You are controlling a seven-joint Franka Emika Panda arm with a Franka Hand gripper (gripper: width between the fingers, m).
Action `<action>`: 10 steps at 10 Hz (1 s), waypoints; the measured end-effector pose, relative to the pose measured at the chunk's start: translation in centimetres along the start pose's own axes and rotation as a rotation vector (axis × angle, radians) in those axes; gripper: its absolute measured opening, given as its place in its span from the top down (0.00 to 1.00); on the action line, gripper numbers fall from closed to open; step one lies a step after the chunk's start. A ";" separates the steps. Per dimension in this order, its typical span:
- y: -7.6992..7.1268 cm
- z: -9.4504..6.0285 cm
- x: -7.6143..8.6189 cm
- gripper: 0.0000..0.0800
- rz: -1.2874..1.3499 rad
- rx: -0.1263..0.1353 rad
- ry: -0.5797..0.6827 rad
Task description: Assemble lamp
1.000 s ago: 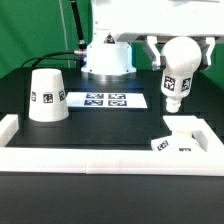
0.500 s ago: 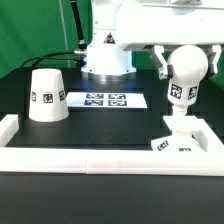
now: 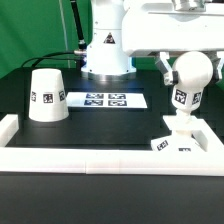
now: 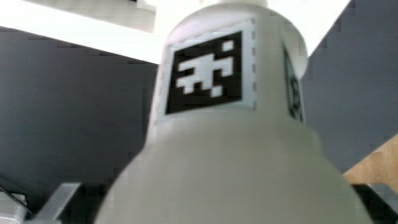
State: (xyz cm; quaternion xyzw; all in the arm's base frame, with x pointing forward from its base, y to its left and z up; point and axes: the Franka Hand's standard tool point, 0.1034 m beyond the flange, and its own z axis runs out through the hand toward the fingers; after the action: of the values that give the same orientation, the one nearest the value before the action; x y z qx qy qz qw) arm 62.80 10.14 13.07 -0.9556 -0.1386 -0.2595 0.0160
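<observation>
Gripper (image 3: pixel 189 66) is clamping the bulb (image 3: pixel 186 96) by its ball, long axis standing upright, stem pointing straight down at the base (image 3: pixel 196 136) directly beneath (contact unclear).

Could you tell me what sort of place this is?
Most likely a robotics lab bench: a black table fenced by white border rails, a marker board on it, and a robot hand holding a tagged bulb.
</observation>
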 end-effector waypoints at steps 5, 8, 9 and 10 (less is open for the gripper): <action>0.2 0.2 -0.1 0.28 -0.006 -0.006 0.012; 0.5 -0.3 -0.3 0.28 -0.007 -0.022 0.049; 0.8 -0.6 -0.9 0.28 -0.008 -0.046 0.102; 0.7 -0.5 -1.5 0.28 -0.009 -0.055 0.125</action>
State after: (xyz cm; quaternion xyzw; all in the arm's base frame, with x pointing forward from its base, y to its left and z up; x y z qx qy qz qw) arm 61.50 8.98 12.80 -0.9370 -0.1344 -0.3224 -0.0029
